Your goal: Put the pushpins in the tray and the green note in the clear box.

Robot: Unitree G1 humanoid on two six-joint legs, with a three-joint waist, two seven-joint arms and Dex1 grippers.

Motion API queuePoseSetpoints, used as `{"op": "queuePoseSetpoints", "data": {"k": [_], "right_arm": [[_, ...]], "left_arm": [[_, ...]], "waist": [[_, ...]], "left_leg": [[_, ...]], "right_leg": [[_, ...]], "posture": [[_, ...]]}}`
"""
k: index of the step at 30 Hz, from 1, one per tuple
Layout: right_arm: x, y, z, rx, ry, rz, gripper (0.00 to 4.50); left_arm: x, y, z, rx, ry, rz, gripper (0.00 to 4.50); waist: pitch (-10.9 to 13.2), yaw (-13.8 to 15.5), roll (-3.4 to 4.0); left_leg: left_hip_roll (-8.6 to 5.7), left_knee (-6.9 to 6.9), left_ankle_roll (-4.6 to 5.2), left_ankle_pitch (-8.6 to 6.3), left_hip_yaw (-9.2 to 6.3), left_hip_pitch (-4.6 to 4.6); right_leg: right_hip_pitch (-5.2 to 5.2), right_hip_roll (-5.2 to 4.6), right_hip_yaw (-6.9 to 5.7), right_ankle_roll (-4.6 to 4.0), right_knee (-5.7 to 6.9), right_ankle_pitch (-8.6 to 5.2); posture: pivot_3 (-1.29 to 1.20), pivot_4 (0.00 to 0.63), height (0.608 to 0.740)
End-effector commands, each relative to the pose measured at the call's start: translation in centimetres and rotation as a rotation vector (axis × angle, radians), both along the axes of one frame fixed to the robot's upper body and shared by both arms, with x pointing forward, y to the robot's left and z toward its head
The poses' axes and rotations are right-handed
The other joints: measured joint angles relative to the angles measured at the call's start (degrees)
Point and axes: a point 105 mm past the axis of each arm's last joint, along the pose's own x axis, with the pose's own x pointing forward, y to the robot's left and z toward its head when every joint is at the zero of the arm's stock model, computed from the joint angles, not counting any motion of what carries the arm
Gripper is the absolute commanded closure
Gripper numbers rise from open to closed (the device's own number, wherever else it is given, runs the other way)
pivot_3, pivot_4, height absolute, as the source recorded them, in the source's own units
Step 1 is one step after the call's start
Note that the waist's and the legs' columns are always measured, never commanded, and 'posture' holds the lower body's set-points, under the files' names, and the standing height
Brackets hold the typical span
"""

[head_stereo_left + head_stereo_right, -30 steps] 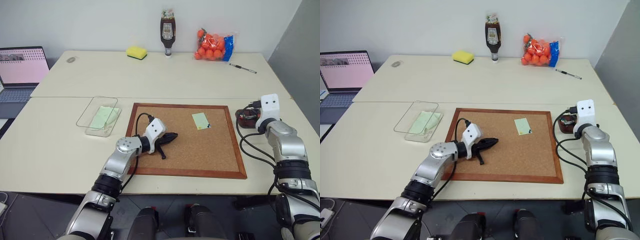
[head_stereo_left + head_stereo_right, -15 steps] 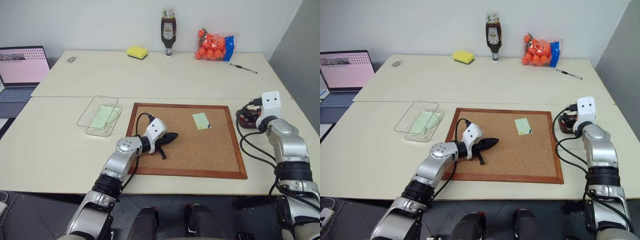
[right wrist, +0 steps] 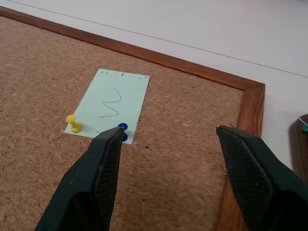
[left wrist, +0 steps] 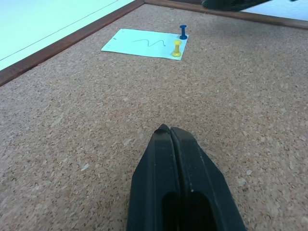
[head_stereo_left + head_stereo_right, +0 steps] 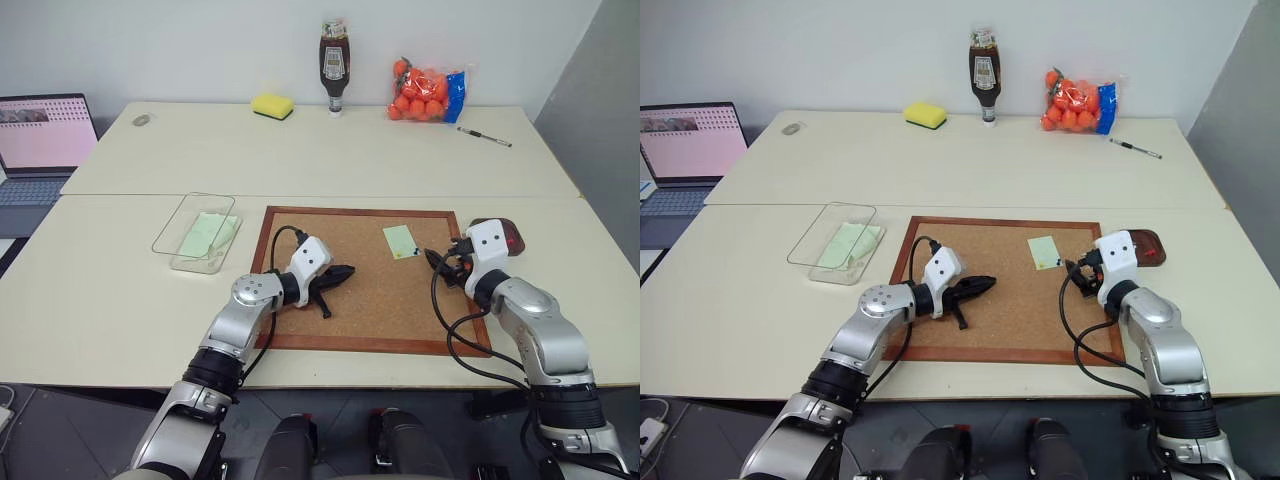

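Right gripper (image 3: 168, 139) fingers spread wide, nothing between them, over the corkboard (image 5: 370, 300) just short of the green note (image 3: 113, 106). Note held by a yellow pushpin (image 3: 72, 123) and a blue pushpin (image 3: 122, 128). Left gripper (image 4: 178, 163) closed, empty, resting on the cork; tray (image 5: 1143, 246) just right of the board, clear box (image 5: 197, 232) to its left.

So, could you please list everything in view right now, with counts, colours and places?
corkboard: 1, wood-framed, table centre
green note: 1, pale green, on corkboard
pushpins: 2, yellow and blue, in the note's near edge
tray: 1, dark brown, right of corkboard
clear box: 1, left of corkboard, holding a mint sheet
sponge: 1, yellow, far edge
sauce bottle: 1, dark, far edge
bag of oranges: 1
pen: 1, far right
laptop: 1, far left
left gripper: shut, over corkboard
right gripper: open, near the note
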Motion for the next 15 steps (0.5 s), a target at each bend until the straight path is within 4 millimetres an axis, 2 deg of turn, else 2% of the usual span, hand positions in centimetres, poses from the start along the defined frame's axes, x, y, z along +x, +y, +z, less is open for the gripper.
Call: {"op": "queuePoseSetpoints", "data": {"k": [1,8,12,15], "right_arm": [[0.8,0.7,1.0,-0.019,-0.043,0.023,1.24],[1.5,1.7,0.5,-0.031,-0.026,0.065,1.24],[1.9,1.4,0.2,-0.017,-0.019,0.042,1.24],[2.1,1.6,0.1,-0.005,-0.015,0.049,1.75]], "left_arm": [[-0.3,-0.1,-1.2,0.027,0.036,-0.005,4.5],[-0.3,-0.1,-1.1,0.024,0.034,-0.001,4.5],[-0.3,-0.1,-1.2,0.021,0.034,0.003,4.5],[-0.4,0.0,-1.3,0.022,0.035,0.004,4.5]], "waist": [[0.0,0.0,0.0],[0.0,0.0,0.0],[0.0,0.0,0.0],[0.0,0.0,0.0]], "left_leg": [[0.0,0.0,0.0,0.0,-0.01,0.0],[0.0,0.0,0.0,0.0,0.0,0.0],[0.0,0.01,0.0,0.0,-0.01,0.0],[0.0,0.01,0.0,0.0,-0.01,0.0]], "right_leg": [[0.0,0.0,-0.01,0.0,0.0,0.0],[0.0,0.0,0.0,0.0,0.01,0.0],[0.0,0.0,-0.01,0.0,0.02,0.0],[0.0,0.0,-0.01,0.0,0.01,0.0]], "posture": [[0.0,0.15,0.74],[0.0,0.15,0.74],[0.0,0.15,0.74],[0.0,0.15,0.74]]}}
